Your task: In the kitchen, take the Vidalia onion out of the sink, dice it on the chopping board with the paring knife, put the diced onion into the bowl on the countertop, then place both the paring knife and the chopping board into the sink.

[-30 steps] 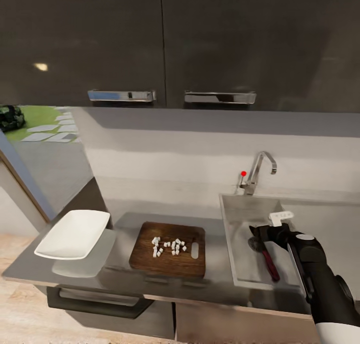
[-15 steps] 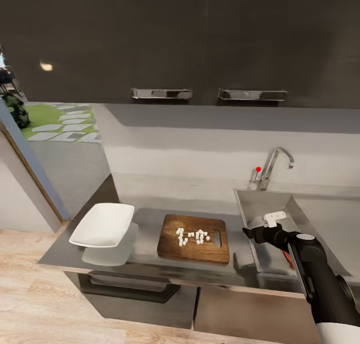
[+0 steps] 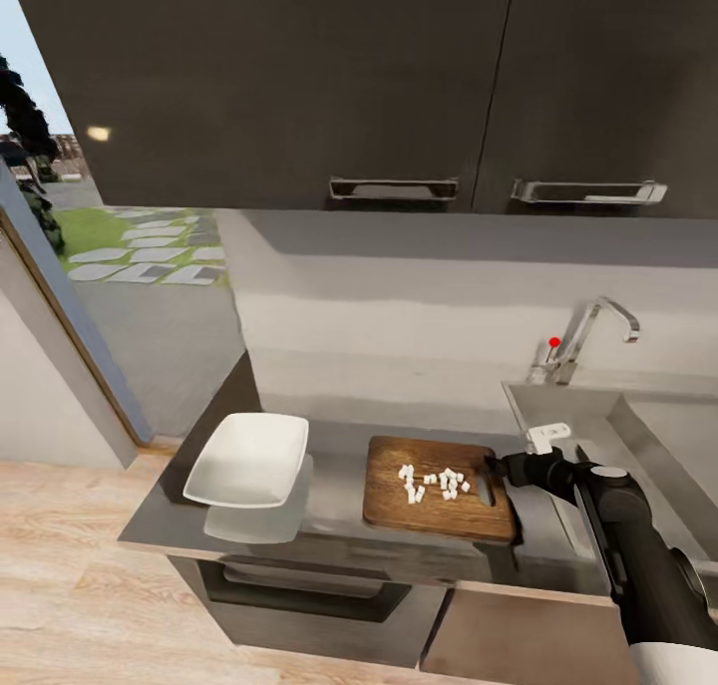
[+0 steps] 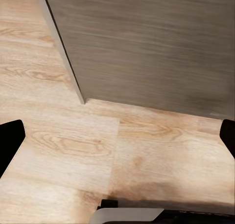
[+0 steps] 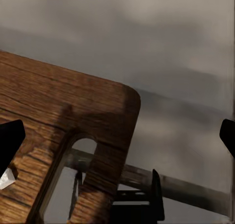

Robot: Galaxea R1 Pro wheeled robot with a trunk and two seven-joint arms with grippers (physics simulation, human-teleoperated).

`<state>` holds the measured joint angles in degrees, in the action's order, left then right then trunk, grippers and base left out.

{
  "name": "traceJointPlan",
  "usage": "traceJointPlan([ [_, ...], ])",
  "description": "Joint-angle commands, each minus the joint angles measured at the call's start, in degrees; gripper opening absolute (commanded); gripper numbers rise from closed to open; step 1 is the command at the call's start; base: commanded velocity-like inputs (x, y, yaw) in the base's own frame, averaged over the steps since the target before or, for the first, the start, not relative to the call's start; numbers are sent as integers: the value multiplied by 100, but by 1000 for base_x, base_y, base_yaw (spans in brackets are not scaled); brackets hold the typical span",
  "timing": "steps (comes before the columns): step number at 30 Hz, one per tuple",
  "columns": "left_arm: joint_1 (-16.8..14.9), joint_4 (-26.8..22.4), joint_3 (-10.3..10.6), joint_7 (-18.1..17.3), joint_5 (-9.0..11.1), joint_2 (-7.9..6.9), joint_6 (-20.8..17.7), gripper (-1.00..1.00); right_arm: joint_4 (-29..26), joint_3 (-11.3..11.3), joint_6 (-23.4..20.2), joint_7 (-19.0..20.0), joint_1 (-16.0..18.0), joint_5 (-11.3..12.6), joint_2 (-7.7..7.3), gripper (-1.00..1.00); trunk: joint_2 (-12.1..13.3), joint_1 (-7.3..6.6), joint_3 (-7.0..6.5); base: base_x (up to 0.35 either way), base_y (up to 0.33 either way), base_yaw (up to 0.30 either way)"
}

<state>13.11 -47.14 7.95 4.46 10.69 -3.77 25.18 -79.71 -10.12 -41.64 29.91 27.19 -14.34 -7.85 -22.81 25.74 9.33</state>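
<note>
**Right gripper now at the board's handle end, knife out of sight**

Dark wall cabinets [image 3: 399, 77] hang over the grey countertop [image 3: 339, 456], with wood flooring [image 3: 80, 575] below and a garden doorway at the left. Compared with a second ago, the whole scene sits further right in the head view, so the camera has moved. The right gripper [image 3: 505, 463], then above the sink [image 3: 598, 421] near the red-handled knife, now hovers at the slot end of the chopping board [image 3: 439, 511]. The diced onion [image 3: 435, 483] lies on the board; the bowl [image 3: 249, 458] stands apart to its left.

The right wrist view adds the board's slot hole [image 5: 73, 180] up close, fingertips [image 5: 10, 141] spread wide, holding nothing. The left wrist view shows its fingertips [image 4: 10, 141] equally wide apart over flooring beside a cabinet front [image 4: 147, 43].

No writing is legible.
</note>
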Motion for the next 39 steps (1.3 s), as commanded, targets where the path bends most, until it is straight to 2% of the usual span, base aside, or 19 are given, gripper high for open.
traceJointPlan([
  [1, -1, -6, 40, 47, 39, -10, 13, 100, -5, -7, -18, 53, 5, -58, 2, 100, -11, 4, 10, 41, 92, 0],
  [12, -1, -6, 40, 47, 39, -10, 13, 100, 88, -36, -26, 17, 5, -54, -4, 100, -11, 4, 69, 7, 16, 0],
  [14, -1, -6, 40, 47, 39, -10, 13, 100, 109, -88, -27, 16, 5, -52, -5, 100, -11, 4, 87, 0, 0, 0],
  [16, -1, -6, 41, 47, 39, -10, 13, 100, 138, -292, -22, 15, 5, -51, -6, 100, -11, 4, 105, 0, 0, 0],
  [20, -1, -6, 41, 47, 39, -10, 13, 100, 147, -394, -20, 15, 5, -51, -6, 100, -11, 4, 140, 0, 0, 0],
  [39, -1, 3, 40, 47, 39, -10, 13, 100, 198, -420, -19, 6, 5, -51, 3, 100, -11, 4, 310, 0, 0, 0],
])
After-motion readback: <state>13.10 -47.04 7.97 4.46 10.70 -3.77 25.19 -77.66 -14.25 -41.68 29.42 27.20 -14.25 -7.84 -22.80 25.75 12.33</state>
